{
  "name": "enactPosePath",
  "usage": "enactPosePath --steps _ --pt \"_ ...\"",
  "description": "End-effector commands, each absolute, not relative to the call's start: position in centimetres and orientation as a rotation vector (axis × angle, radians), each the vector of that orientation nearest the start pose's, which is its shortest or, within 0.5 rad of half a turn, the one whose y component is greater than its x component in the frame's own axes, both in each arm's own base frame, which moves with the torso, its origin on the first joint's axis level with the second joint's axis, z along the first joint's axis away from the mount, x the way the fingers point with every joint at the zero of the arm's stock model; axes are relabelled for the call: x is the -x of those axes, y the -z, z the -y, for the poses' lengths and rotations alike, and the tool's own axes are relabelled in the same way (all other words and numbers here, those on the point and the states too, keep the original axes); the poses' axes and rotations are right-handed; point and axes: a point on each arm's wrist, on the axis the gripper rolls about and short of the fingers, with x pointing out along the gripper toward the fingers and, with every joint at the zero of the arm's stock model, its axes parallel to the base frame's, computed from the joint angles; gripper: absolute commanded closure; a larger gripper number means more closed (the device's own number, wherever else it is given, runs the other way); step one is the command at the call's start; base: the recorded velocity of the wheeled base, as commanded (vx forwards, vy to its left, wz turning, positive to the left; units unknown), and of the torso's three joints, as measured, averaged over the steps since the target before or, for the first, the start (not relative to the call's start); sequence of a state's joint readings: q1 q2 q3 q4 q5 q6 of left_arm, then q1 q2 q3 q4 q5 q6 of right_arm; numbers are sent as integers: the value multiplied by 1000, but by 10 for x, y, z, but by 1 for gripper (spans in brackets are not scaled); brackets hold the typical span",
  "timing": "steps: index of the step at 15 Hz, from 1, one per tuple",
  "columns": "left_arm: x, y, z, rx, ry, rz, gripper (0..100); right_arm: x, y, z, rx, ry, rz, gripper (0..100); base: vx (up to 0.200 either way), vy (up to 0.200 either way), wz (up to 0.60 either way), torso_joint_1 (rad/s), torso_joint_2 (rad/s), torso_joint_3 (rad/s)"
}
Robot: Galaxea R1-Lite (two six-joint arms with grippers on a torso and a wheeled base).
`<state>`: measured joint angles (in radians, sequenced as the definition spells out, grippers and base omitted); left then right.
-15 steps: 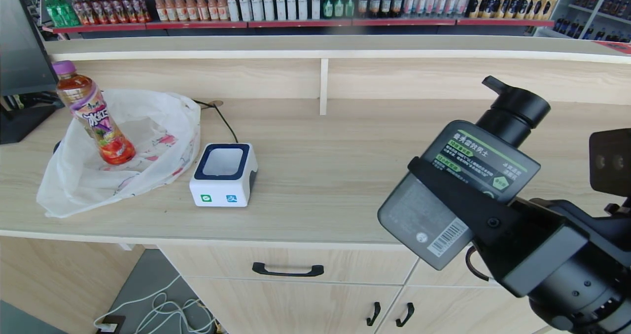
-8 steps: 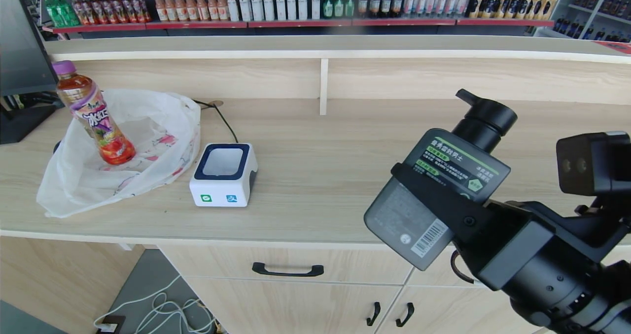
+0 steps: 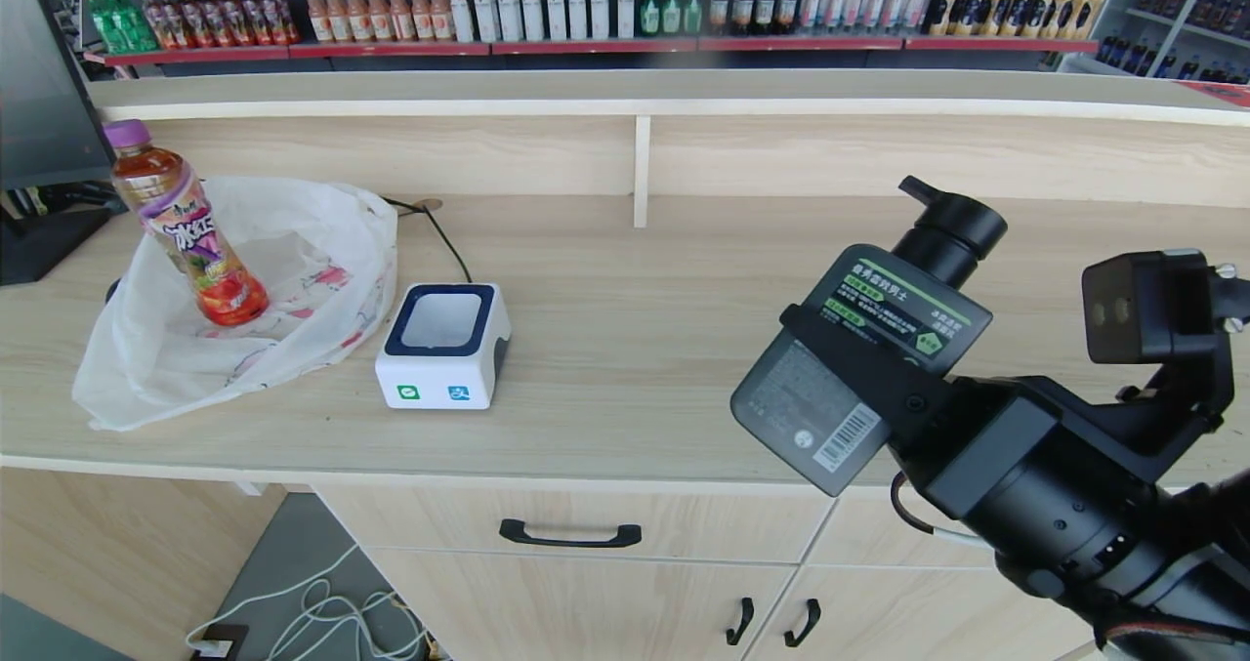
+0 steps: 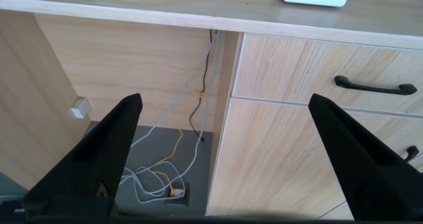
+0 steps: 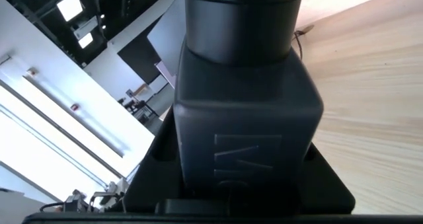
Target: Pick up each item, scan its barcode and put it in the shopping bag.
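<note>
Pump bottle (image 3: 898, 302), tilted, within right end effector (image 3: 864, 373), over counter (image 3: 635, 349) edge.

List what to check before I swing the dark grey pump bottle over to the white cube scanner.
1. Grip: right gripper shut on dark grey pump bottle: ok.
2. Aim: barcode label turned toward white cube scanner: not ok, it faces the head camera.
3. Scanner window uncovered: ok.
4. Destination: white plastic shopping bag open: ok.
5. Other arm: left gripper open, low by the wooden cabinet front: ok.
</note>
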<state>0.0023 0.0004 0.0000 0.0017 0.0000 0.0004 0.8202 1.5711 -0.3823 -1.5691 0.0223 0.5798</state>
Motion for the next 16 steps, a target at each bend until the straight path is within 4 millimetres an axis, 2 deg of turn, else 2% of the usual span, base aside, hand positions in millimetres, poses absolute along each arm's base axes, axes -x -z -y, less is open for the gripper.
enactPosePath --steps 1,10,13,16 --pt "23 -75 0 0 -3 -2 0 -157 -202 -167 -687 -913 105 100 0 0 0 0 0 0" --pt "23 -75 0 0 -3 -2 0 -157 -204 -168 -668 -915 124 100 0 0 0 0 0 0" --pt "23 -75 0 0 -3 -2 0 -164 -204 -175 -554 -892 178 100 0 0 0 0 0 0" --pt "23 -75 0 -2 -3 -2 0 -171 -196 -177 -399 -788 224 100 0 0 0 0 0 0"
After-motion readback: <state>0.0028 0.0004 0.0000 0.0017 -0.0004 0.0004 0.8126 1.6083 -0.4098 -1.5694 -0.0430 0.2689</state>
